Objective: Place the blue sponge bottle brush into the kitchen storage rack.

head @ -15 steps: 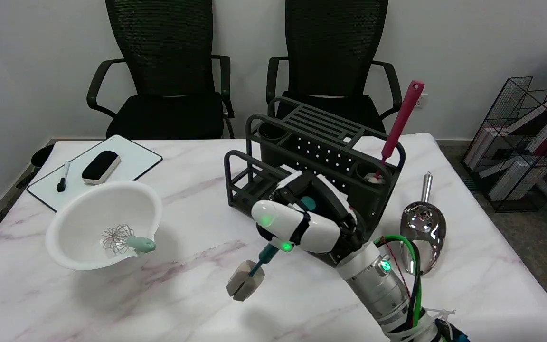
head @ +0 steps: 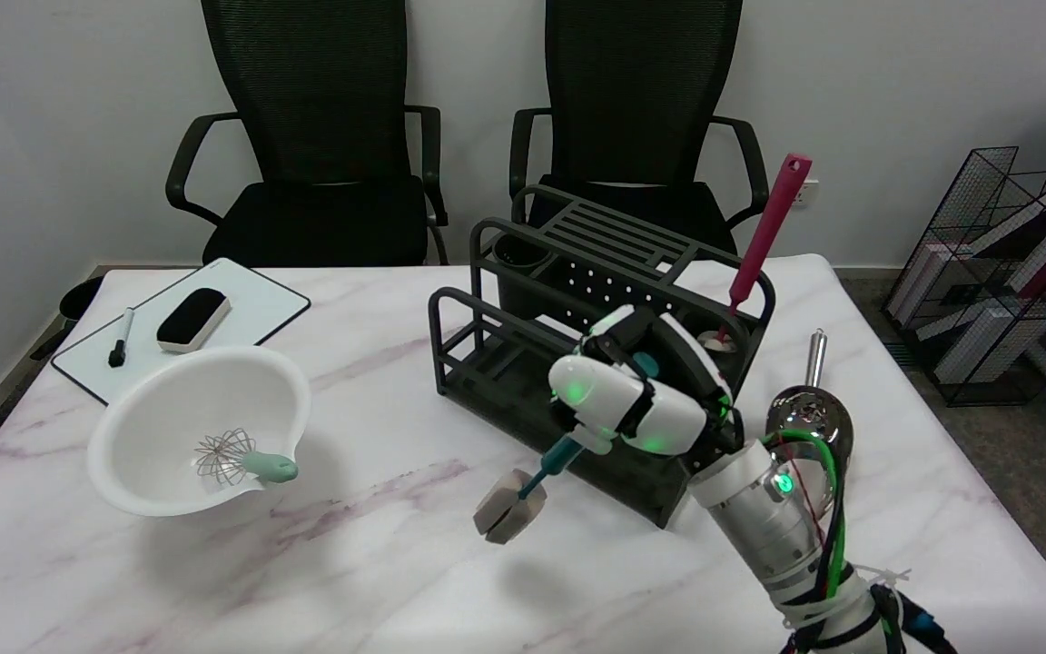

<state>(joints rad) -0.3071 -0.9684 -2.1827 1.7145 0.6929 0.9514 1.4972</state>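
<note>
Where the white marble-look table (head: 378,581) ends, two black mesh office chairs (head: 314,136) stand vs. a pale wall; wire book rack (head: 995,272) w/ books on floor at right, partly cut by frame edge. Right hand (head: 641,400) hangs just in front of the kitchen storage rack (head: 523,354), fingers curled round the handle of the blue sponge bottle brush (head: 523,495); teal shaft slants down-left out of the fist, grey sponge head at bottom, well above tabletop, not touching it. Most of the handle hidden inside hand; only a teal bit shows at top of fist. Hand also covers rack's right-front part. Rack: dark grey metal, rounded tube frame, perforated back panel, slatted top shelf, round cups at corners. Red long-handled tool (head: 768,227) stands tilted in right cup, its head mostly hidden. Shiny metal scoop (head: 809,427) lies right of rack, half behind forearm. Left side: white plastic bowl (head: 169,400) w/ small wire whisk (head: 237,459), mint handle on rim. Behind it a small whiteboard (head: 251,304) carrying black eraser (head: 193,319) and marker (head: 121,338).
</note>
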